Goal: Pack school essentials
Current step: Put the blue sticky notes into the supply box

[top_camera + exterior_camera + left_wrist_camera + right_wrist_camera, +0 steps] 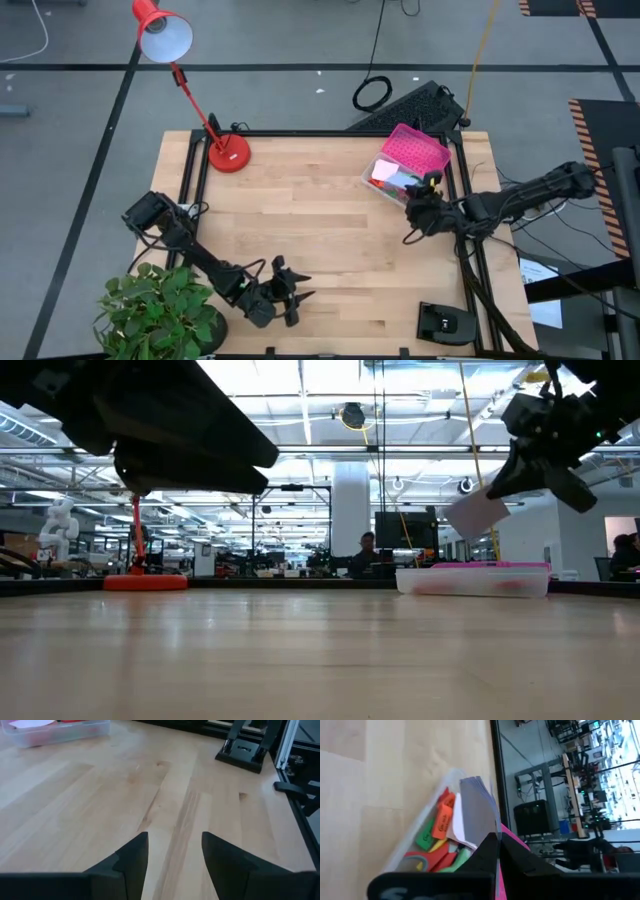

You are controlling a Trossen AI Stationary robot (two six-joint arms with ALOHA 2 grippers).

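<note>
— While the right gripper (496,842) hangs over the box (378,170) at the counter's (320,220) far right corner, its jaws are clenched on a lavender pad (475,815). What could go wrong?

— My guess: if the jaws release too early or off-centre, the pad could catch the box's rim and tip out onto the counter. Its loose sheets seem to fan at one edge, so they might also snag on the erasers (437,827) already inside.

— Which way does the pad point?

— From table height it hangs tilted, one corner lowest, above the box. It looks roughly square, so I can't name a long axis; its flat face stands more on edge than level.

— And the other arm?

— Left gripper (172,862) waits near the counter's front edge beside the plant (160,310), jaws released, holding nothing.
</note>
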